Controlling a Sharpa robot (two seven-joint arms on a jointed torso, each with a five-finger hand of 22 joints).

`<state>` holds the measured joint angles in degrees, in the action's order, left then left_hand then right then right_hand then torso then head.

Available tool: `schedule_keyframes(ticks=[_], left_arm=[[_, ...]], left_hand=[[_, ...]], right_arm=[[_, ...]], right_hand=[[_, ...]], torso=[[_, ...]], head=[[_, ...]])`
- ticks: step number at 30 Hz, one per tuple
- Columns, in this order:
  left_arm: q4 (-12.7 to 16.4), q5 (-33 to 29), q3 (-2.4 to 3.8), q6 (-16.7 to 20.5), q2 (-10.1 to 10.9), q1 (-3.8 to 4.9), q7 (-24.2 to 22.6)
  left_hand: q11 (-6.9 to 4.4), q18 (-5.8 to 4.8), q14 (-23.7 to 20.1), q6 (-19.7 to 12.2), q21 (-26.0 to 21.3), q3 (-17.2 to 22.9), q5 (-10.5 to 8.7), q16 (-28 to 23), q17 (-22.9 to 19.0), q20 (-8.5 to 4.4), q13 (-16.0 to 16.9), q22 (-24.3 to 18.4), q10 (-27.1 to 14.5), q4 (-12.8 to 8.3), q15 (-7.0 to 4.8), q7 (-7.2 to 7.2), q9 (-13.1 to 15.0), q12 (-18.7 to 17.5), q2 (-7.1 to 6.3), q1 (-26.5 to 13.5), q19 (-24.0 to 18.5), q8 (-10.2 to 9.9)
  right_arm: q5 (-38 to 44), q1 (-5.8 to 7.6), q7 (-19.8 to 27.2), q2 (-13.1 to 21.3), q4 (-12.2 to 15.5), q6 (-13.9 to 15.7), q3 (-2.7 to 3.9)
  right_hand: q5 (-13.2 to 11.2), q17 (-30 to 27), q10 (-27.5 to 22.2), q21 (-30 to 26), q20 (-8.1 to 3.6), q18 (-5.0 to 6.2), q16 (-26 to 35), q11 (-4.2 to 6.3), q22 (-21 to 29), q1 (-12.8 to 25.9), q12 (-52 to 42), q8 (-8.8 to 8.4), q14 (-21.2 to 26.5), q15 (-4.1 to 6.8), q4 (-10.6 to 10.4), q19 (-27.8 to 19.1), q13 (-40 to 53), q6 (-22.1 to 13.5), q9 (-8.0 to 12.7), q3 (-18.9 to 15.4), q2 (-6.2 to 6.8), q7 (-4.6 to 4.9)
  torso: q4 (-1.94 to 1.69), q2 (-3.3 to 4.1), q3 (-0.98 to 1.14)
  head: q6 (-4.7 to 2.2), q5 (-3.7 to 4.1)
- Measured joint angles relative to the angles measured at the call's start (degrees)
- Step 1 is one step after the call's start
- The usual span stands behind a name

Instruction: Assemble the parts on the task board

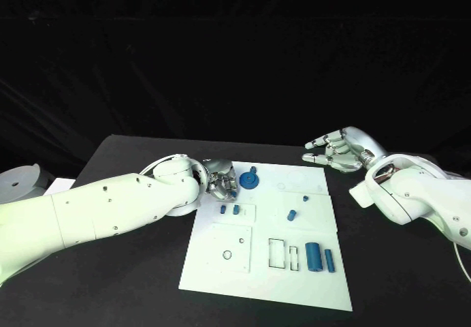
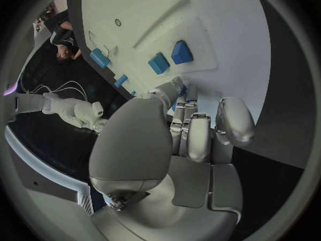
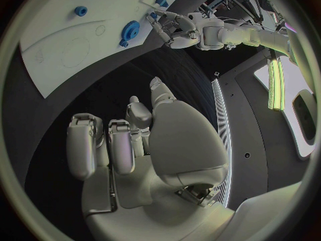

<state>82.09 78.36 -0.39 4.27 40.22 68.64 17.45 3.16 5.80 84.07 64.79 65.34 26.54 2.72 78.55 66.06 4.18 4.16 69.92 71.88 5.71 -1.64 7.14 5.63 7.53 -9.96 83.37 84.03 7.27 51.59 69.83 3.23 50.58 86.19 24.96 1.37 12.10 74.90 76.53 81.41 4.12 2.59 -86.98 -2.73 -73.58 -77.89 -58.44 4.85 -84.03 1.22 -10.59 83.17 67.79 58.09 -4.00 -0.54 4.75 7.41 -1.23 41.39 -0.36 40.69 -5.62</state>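
The white task board (image 1: 295, 286) lies in the middle of the table. My left hand (image 1: 218, 178) hovers over its far left corner, just left of a blue gear (image 1: 249, 180). In the left wrist view the thumb and fingertips (image 2: 189, 99) meet around a sliver of a small blue part (image 2: 181, 91), most of it hidden. Two small blue pegs (image 1: 230, 209) stand on a raised plate just beyond the fingers. My right hand (image 1: 339, 151) hangs over the table past the board's far right corner, fingers apart and holding nothing.
More blue parts sit on the board: a short peg (image 1: 291, 215) mid-right, a thick cylinder (image 1: 313, 256) and a thin one (image 1: 330, 260) near the front right beside outlined slots (image 1: 278, 253). A white object (image 1: 20, 178) lies at the table's far left.
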Motion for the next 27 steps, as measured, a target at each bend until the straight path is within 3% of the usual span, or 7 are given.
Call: schedule_keyframes(ticks=[14,27], left_arm=[[0.11,0.08,-0.04,-0.39,0.01,-0.07,0.57],[0.1,0.1,-0.01,-0.62,0.01,-0.06,0.99]], left_hand=[[1.52,0.0,-0.15,-1.99,-1.0,0.0,0.0,0.0,-0.52,0.21,-0.18,-0.45,-1.52,0.0,0.69,1.95,-1.19,-2.23,-0.62,-0.62,-0.21,-2.32],[1.96,0.0,-0.1,-2.71,-1.29,-0.01,0.04,-0.23,-1.22,0.62,-0.16,-0.66,-2.35,-0.32,1.15,2.28,-1.63,-2.91,-1.09,-1.09,-0.21,-3.02]], right_arm=[[0.0,-0.01,0.02,-0.02,-0.03,-0.05,0.0],[0.0,-0.03,0.02,-0.06,-0.1,-0.08,0.0]], right_hand=[[0.0,0.04,0.0,0.0,0.0,0.0,0.0,0.0,0.0,0.25,0.0,0.0,0.0,0.0,0.0,0.0,0.0,0.0,0.0,0.0,-0.25,0.0],[0.0,0.03,0.0,0.0,0.0,0.0,0.0,0.0,0.0,0.24,0.0,0.0,0.0,0.0,0.0,0.0,0.0,0.0,0.0,0.0,-0.24,0.0]], torso=[[0.0,-0.01,0.01],[0.03,-0.03,0.02]], head=[[0.15,-0.04],[0.23,0.0]])
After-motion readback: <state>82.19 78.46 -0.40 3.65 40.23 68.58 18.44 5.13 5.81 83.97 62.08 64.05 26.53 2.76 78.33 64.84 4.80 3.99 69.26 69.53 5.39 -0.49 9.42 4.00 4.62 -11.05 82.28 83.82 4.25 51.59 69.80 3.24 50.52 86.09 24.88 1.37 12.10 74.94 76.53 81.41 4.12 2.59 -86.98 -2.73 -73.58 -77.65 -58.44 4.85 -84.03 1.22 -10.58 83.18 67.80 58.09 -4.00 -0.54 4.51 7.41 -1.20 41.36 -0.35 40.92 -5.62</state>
